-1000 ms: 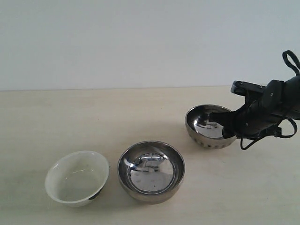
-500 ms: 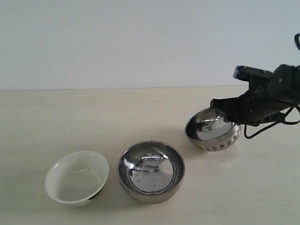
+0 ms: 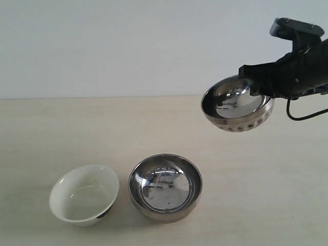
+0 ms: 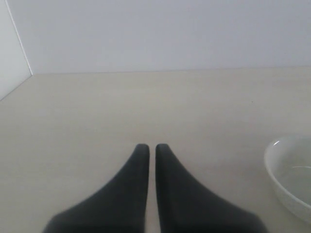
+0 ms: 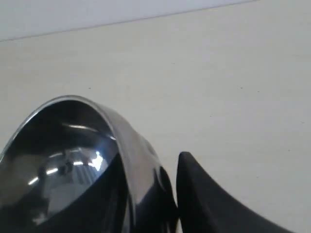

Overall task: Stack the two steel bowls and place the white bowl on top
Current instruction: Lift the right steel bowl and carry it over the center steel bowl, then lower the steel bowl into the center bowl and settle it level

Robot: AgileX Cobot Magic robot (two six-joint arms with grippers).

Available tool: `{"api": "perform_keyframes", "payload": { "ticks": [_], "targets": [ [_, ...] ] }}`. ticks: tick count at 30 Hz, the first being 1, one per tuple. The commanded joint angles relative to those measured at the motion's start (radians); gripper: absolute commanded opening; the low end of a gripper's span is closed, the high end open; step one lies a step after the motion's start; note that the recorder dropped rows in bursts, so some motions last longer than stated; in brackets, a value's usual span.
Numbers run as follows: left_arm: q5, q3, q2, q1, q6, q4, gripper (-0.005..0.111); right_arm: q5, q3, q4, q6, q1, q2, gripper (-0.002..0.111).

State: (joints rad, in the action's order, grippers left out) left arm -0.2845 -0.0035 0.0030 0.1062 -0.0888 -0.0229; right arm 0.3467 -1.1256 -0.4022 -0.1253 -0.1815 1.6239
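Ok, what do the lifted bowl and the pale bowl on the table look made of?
The lifted bowl: polished stainless steel by the look, given mirror-sharp reflections and a dimpled metallic lower wall. The pale bowl: probably glazed ceramic, from its glossy cream-white sheen; hard plastic cannot be excluded.

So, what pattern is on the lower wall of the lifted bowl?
A row of small oval dimples on the lifted bowl, clearest in the exterior view.

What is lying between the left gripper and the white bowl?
Nothing: only bare table separates the left gripper from the white bowl, as the left wrist view shows.
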Motion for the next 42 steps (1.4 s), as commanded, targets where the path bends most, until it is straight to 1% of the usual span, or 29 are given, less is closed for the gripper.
{"api": "perform_keyframes", "payload": {
  "ticks": [1,4,7,8,12,14,18,27,42],
  "targets": [
    [0.006,0.003,-0.003,0.001,0.011,-0.003,0.004,0.093,-0.003,-0.106,-0.120,-0.017,-0.070,0.000],
    [0.006,0.003,-0.003,0.001,0.011,-0.003,0.004,0.149,-0.003,-0.162,-0.159,-0.057,-0.081,0.000],
    [0.006,0.003,-0.003,0.001,0.011,-0.003,0.004,0.187,-0.003,-0.176,-0.180,-0.122,-0.066,0.000],
    [0.006,0.003,-0.003,0.001,0.011,-0.003,0.004,0.189,-0.003,-0.176,-0.183,-0.171,-0.053,0.000],
    [0.006,0.003,-0.003,0.001,0.011,-0.003,0.004,0.131,-0.003,-0.176,-0.179,-0.283,0.029,0.000],
    [0.006,0.003,-0.003,0.001,0.011,-0.003,0.004,0.106,-0.003,-0.176,-0.177,-0.308,0.073,0.000],
    [0.006,0.003,-0.003,0.001,0.011,-0.003,0.004,0.100,-0.003,-0.176,-0.177,-0.328,0.136,0.000],
    [0.006,0.003,-0.003,0.001,0.011,-0.003,0.004,0.078,-0.003,-0.181,-0.183,-0.328,0.204,0.000],
    [0.006,0.003,-0.003,0.001,0.011,-0.003,0.004,0.050,-0.003,-0.185,-0.216,-0.328,0.224,0.000]
  ]
}}
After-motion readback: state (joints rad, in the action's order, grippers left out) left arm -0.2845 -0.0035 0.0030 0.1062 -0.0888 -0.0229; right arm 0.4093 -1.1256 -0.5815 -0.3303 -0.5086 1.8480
